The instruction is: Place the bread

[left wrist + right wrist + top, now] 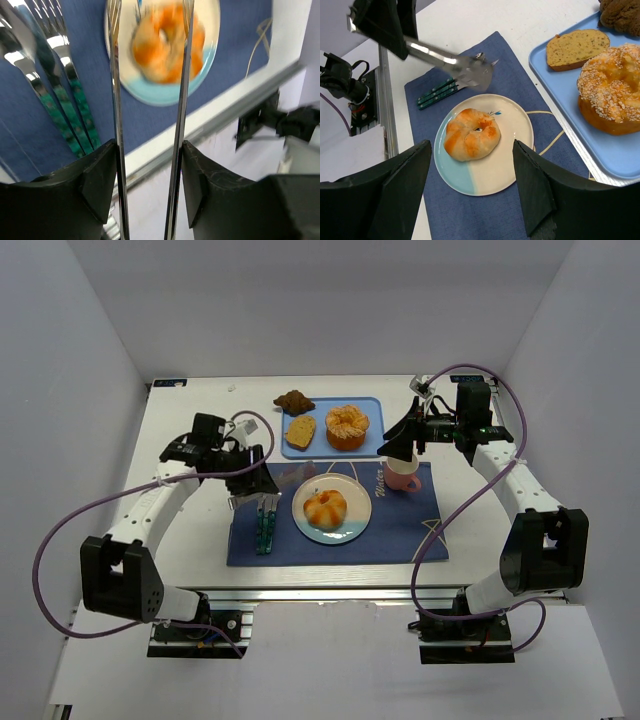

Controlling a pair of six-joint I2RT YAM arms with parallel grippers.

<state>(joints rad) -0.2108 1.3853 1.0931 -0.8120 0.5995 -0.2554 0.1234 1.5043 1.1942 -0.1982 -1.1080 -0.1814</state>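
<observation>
Left end effector [149,150]: gripping tongs [116,100], tong arms spread apart. Right end effector [471,145]: fingers parted, nothing held. Bread [325,508]: on plate [352,531], just beyond the tong tips, not touching.

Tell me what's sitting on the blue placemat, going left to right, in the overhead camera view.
teal-handled cutlery → plate with the orange bread on it → pink mug
</observation>
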